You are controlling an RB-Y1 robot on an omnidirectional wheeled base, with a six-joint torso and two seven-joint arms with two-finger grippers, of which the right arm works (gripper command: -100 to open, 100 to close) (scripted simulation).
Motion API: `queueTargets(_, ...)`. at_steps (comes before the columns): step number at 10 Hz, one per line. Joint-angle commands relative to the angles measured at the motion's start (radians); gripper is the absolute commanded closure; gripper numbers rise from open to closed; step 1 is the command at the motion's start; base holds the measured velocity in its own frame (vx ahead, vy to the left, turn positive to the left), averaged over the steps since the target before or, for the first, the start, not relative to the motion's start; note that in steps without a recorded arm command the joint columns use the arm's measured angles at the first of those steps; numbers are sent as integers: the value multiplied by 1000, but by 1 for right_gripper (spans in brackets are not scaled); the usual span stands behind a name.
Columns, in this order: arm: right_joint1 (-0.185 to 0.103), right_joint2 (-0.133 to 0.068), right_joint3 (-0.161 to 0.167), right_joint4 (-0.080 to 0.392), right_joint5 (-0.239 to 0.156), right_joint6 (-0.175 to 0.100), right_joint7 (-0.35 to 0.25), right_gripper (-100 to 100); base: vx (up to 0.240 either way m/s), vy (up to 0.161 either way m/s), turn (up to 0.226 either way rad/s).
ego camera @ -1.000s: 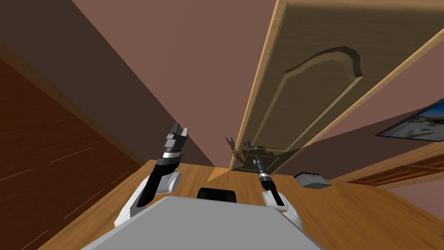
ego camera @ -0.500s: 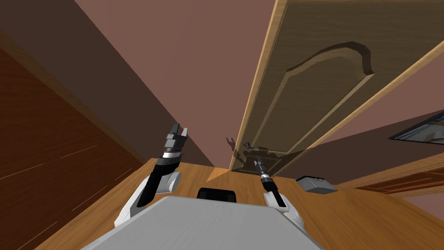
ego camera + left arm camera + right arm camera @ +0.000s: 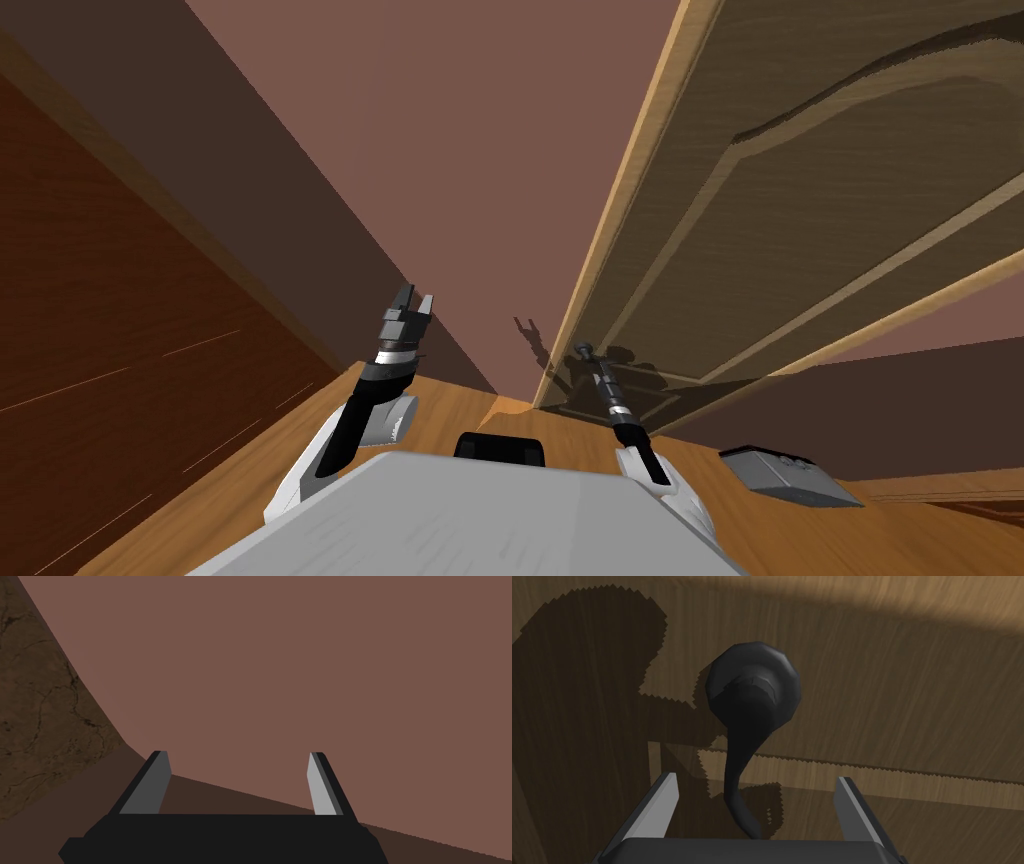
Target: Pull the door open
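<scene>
At the door's latch side, right arm extended: door is tan, with fine wood grain, a raised arched panel with a moulded border, and a paler strip along its edge. The handle is dark and smooth, a rounded rosette with a slender lever that curves and tapers away from it.

The right hand is directly at the handle. The lever runs from the rosette down between the two light grey blade fingers to the dark hand body. The fingers are spread wide; neither touches the lever, which sits closer to one finger than the other. Jagged shadows of hand and handle fall on the door face.

The left hand is raised at my left in front of a plain reddish-brown wall, fingers apart and gripping nothing.

Surroundings: orange-brown wooden floor; a flat grey box lies on it to the right of the right arm, near the door's foot; a dark red-brown wood panel is far left
</scene>
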Motion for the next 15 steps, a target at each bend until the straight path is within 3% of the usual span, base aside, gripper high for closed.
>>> queueTargets(1, -6, -5, -15, 32, -7, -17, -4, -100, 147, -24, 141)
queueTargets(3, -8, -10, -30, 54, -13, -28, -7, -100, 170, -20, 120)
queueTargets(4, -6, -8, -26, 44, -11, -22, -6, -100, 86, -9, 17)
queueTargets(5, -6, -8, -26, 44, -11, -22, -6, 100, -15, 0, -13)
queueTargets(10, -6, -8, -26, 44, -11, -22, -6, 100, -15, 0, 0)
queueTargets(15, 43, -57, 17, 38, -1, -80, -61, 100, -172, -50, 127)
